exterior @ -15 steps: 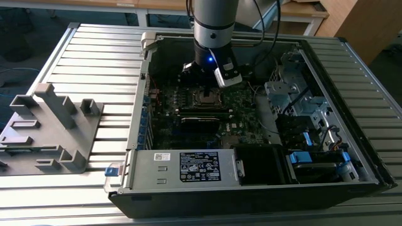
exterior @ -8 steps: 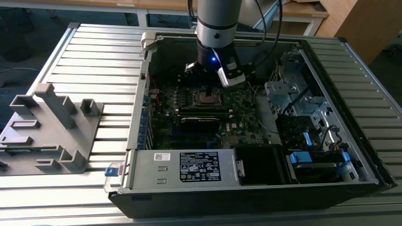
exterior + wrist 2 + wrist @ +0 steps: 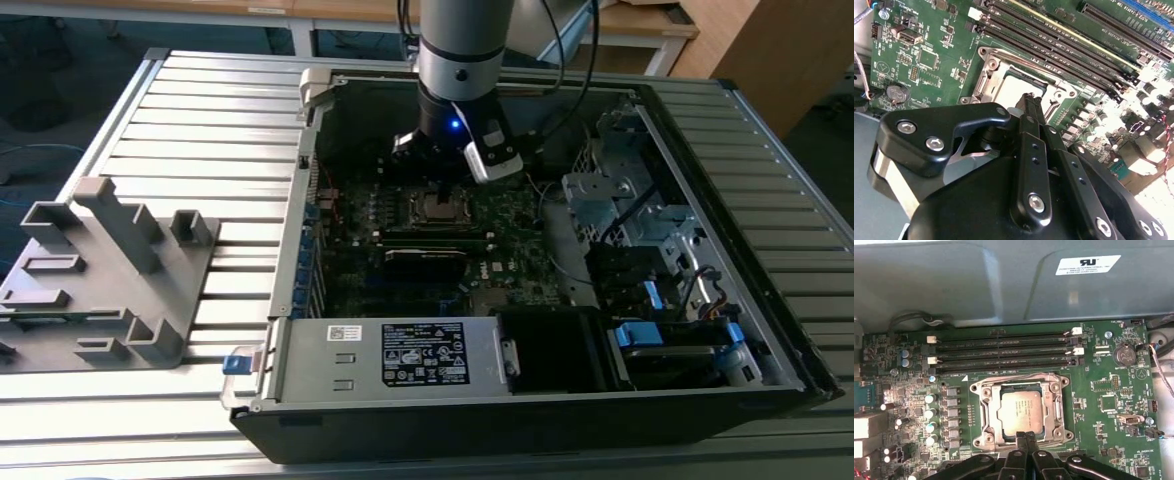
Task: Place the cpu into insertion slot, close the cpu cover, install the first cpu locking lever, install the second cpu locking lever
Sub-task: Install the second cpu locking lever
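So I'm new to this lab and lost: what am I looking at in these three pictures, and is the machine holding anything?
A robot arm reaches into an open computer case lying on a slatted table. The exterior view is taken from off the arm; both wrist views ride on it, looking down past the black gripper. Its fingers are together, tips at the edge of the insertion slot. The cpu already sits there with the cpu cover framing it. The gripper appears to hold nothing. A grey fixture rests beside the case.
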